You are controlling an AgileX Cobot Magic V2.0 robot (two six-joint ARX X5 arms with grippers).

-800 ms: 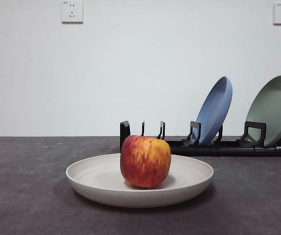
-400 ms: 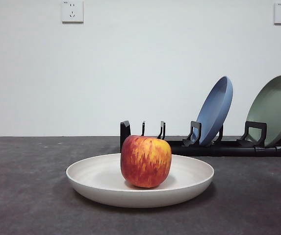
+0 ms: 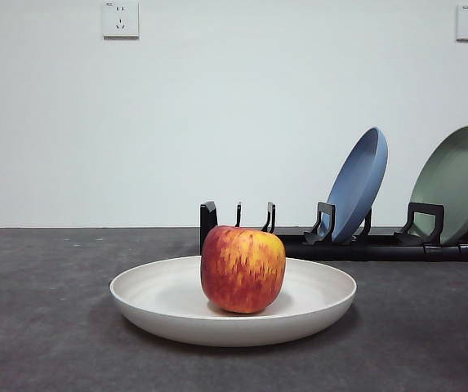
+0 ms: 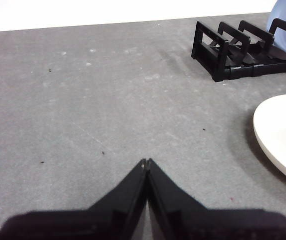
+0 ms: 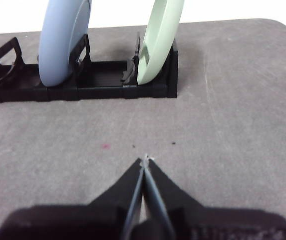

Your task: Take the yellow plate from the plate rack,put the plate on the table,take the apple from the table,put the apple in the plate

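The yellow plate (image 3: pixel 176 314) lies flat on the table (image 3: pixel 37 327) in the front view, cream coloured with a raised rim. The red and yellow apple (image 3: pixel 242 269) sits upright in it. The black plate rack (image 3: pixel 332 243) stands behind, its left slots empty. My left gripper (image 4: pixel 146 162) is shut and empty over bare table, with the plate's edge (image 4: pixel 277 135) and the rack's end (image 4: pixel 222 47) off to one side. My right gripper (image 5: pixel 145 160) is shut and empty, in front of the rack (image 5: pixel 83 87). Neither gripper shows in the front view.
A blue plate (image 3: pixel 356 184) and a pale green plate (image 3: pixel 454 184) lean in the rack's right slots; both show in the right wrist view, blue (image 5: pixel 63 40) and green (image 5: pixel 157 40). Two wall sockets (image 3: pixel 120 19) are on the white wall behind.
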